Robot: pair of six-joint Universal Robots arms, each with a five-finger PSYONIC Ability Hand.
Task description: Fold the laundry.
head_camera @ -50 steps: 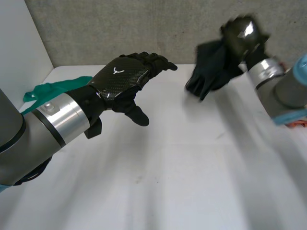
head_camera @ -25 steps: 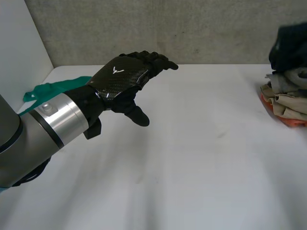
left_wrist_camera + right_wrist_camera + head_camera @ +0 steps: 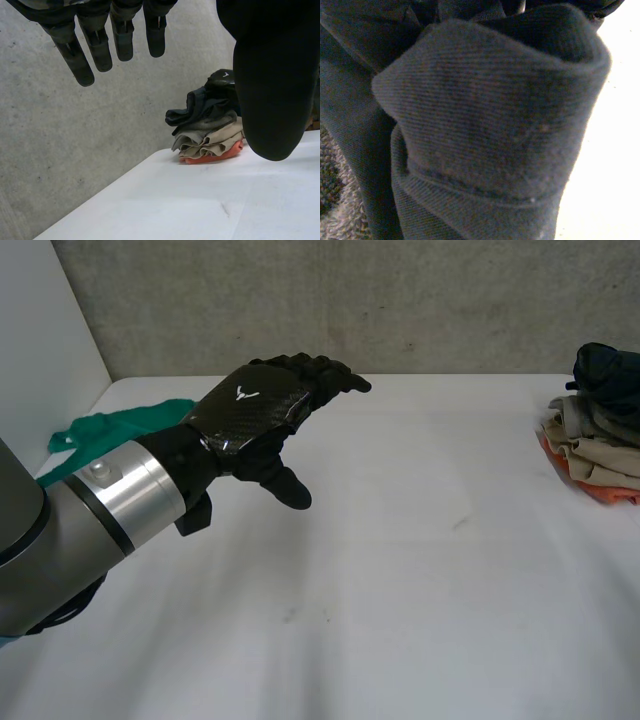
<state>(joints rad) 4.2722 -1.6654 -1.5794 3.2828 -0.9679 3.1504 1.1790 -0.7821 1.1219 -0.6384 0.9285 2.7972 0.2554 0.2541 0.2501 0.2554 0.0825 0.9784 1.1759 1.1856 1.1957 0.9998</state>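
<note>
A robot lab's test bench, by the look of it: a bare white table (image 3: 400,580) stands against a rough grey concrete wall (image 3: 350,300) and a plain white panel (image 3: 40,350). A robot arm (image 3: 70,520) reaches over it, and a heap of clothes (image 3: 590,450) sits at one edge.

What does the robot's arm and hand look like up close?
The left hand is black, with a carbon-weave back plate bearing a small white emblem. Its black fingers are slim and blunt-tipped. A shiny silver cuff joins it to a grey arm.
</note>
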